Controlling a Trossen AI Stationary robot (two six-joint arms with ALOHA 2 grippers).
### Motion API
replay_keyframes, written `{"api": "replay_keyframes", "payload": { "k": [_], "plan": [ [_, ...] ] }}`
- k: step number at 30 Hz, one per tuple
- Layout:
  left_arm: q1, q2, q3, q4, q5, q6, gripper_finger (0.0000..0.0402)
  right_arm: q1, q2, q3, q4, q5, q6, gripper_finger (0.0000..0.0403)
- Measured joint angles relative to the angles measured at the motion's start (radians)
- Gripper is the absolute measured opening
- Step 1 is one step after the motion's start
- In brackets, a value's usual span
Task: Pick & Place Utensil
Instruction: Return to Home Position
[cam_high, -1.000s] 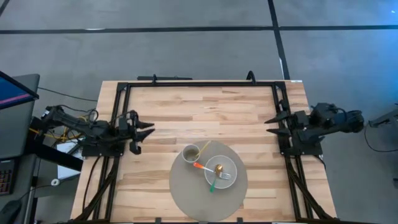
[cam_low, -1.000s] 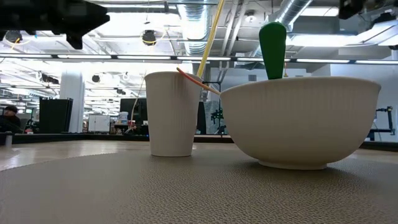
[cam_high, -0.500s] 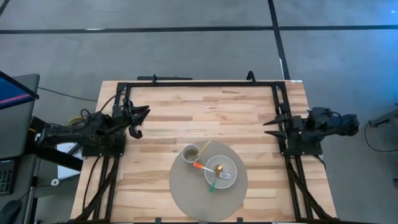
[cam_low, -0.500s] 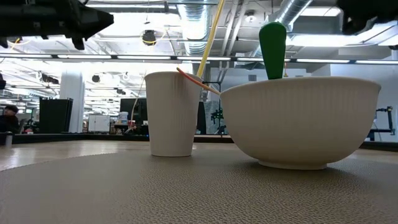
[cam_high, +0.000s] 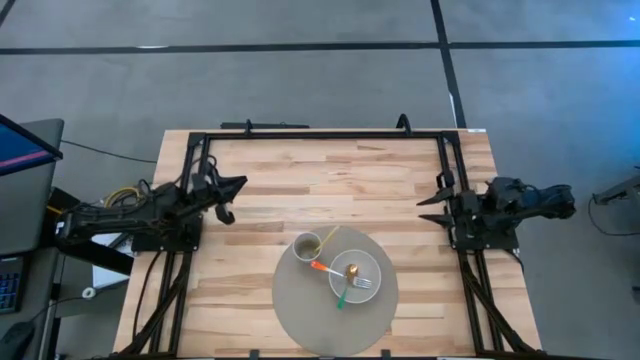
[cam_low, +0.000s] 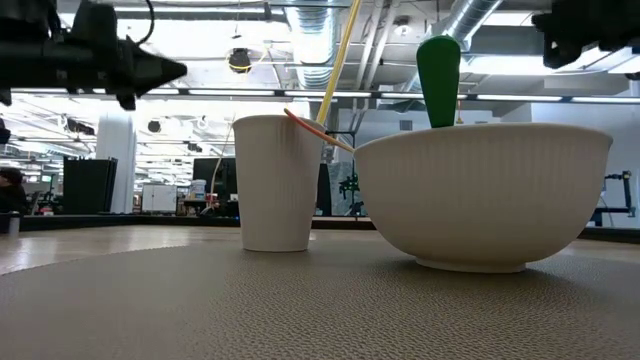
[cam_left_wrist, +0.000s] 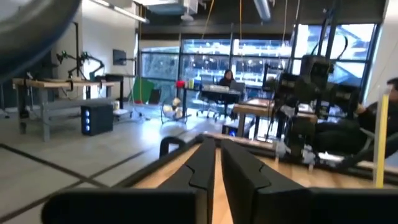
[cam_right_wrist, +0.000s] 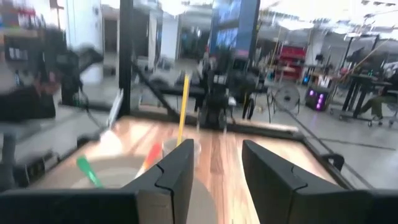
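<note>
Straw (cam_low: 340, 60): likely light, thin, bendy; best pinched mid-shaft, above cup (cam_low: 275, 180) rim.
Left gripper (cam_left_wrist: 217, 163): all but closed, empty.
Right gripper (cam_right_wrist: 217, 168): partly open, empty.

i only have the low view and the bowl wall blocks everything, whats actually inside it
observer: From above, the white bowl holds a green-handled utensil, an orange-handled utensil and a gold rounded piece.
operator: and the dark shapes up top, where are the arms
observer: The high view puts the left pincer near the left side of the table and the right pincer near its right side, both clear of the round placemat.
operator: either one carrying anything
observer: No. The left wrist view shows its fingers drawn together on nothing, and the right wrist view shows an open, empty gap.
</note>
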Motion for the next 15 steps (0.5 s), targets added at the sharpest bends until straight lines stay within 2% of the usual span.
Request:
{"api": "replay_keyframes", "payload": {
  "k": [6, 15],
  "plan": [
    [0.000, -0.001, -0.010, 0.001, 0.044, 0.005, 0.0007, 0.000, 0.000, -0.058, 0.075, 0.001, 0.041, 0.0130],
    [0.000, 0.003, -0.010, 0.001, 0.047, 0.027, 0.0008, 0.000, -0.001, -0.181, 0.179, 0.018, 0.079, 0.0130]
  ]
}}
